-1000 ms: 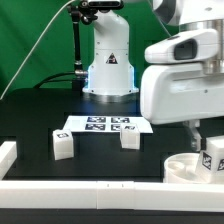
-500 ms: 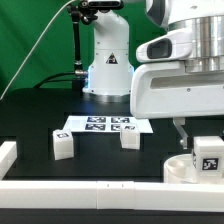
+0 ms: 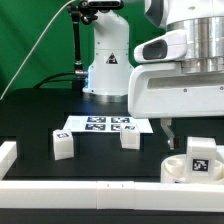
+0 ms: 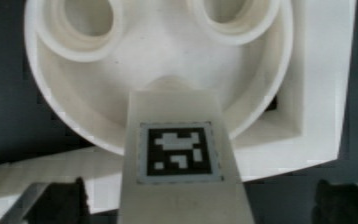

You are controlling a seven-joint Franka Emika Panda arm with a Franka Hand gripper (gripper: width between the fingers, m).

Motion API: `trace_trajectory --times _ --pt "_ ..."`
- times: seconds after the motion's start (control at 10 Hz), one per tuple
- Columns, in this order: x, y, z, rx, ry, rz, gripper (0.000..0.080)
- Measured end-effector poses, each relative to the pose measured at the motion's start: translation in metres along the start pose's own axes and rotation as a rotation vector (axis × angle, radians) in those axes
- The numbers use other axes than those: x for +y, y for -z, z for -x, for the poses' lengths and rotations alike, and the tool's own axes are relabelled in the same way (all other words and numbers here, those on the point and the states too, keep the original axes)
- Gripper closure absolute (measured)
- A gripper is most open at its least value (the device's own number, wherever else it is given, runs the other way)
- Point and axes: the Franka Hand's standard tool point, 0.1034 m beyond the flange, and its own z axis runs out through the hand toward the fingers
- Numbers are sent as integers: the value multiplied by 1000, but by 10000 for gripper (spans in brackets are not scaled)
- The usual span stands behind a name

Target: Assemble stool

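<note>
My gripper (image 3: pixel 186 135) is open around a white block leg (image 3: pixel 201 159) whose black-and-white tag faces the camera. The leg stands upright in the round white seat (image 3: pixel 176 170) at the exterior view's right, close to the front rail. One dark finger (image 3: pixel 168 131) shows beside the leg. In the wrist view the leg (image 4: pixel 179 160) stands in the seat (image 4: pixel 158 95), by the seat's rim below two round holes. Two more tagged legs (image 3: pixel 62 146) (image 3: pixel 130 139) stand on the black table.
The marker board (image 3: pixel 108 125) lies flat behind the two loose legs. A long white rail (image 3: pixel 80 190) runs along the front and another rail end (image 3: pixel 6 152) sits at the exterior view's left. The robot's base (image 3: pixel 108 65) stands at the back.
My gripper has carried the leg toward the exterior view's left, from the frame's right edge into the seat.
</note>
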Motion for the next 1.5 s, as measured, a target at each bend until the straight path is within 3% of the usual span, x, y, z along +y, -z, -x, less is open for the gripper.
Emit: trace_trajectory --times 0.2,0.4,0.5,1.1,1.3,1.5 --pt "6 12 12 -8 7 4 155" --pt "25 28 25 -15 34 14 150" --pt "31 29 30 -20 29 20 150" --pt "30 27 31 -24 30 21 150" --pt "49 22 50 -45 26 34 150" --pt "75 6 75 -69 37 46 150"
